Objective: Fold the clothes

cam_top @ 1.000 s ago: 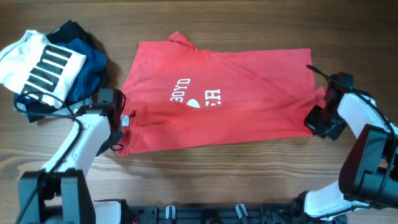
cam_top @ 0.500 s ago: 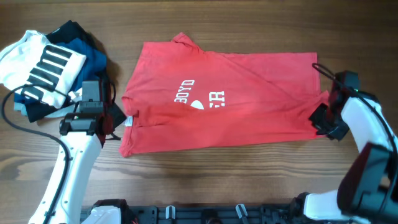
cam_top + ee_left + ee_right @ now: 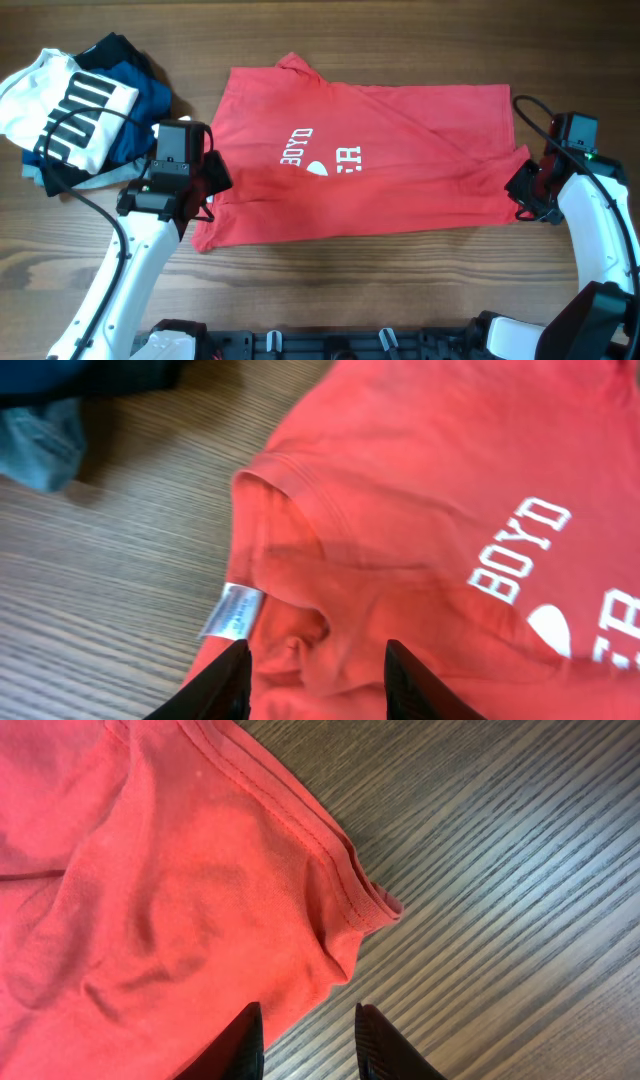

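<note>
Red short-sleeved cotton T-shirt with white lettering [image 3: 380,160]: lies flat, creased, at centre of the wooden table [image 3: 350,40].

Left gripper [image 3: 320,680]: over the collar area at the shirt's 9 o'clock, jaws moderately parted, nothing clamped.

Right gripper [image 3: 308,1045]: at the hem corner, 3 o'clock, jaws narrowly parted, empty.

White black-striped garment [image 3: 60,105]: on navy and blue garments [image 3: 150,95], table's 10 o'clock.

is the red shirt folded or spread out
Partly folded: the red T-shirt lies flat and wide on the table, with a layer doubled over along a diagonal fold line.
</note>
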